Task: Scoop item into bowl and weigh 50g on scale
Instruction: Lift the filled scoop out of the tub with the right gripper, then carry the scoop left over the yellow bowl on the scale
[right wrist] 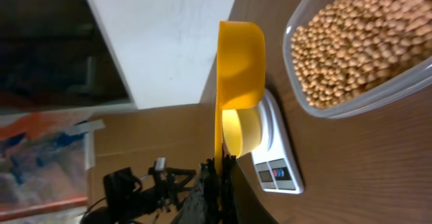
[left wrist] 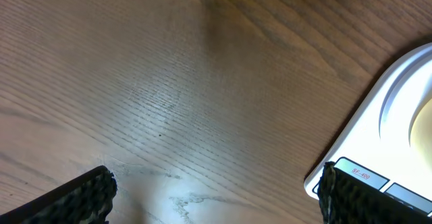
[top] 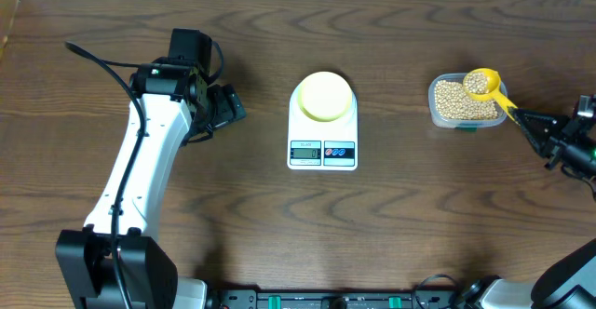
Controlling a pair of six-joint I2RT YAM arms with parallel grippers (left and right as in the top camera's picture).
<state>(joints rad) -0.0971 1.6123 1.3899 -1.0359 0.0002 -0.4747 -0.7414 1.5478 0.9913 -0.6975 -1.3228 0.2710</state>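
Closest to the right wrist lens, my right gripper is pressed together on the handle of the scoop. Its cup is heaped with beans and sits over the far right corner of the tub. Handle and cup form one line running from the gripper toward the far left, cup leading. Well apart to the left, off that line, the bowl sits on the scale and looks empty. I judge the carry to be a leftward sweep with the cup level. My left gripper is nearer the bowl, spread wide and holding nothing.
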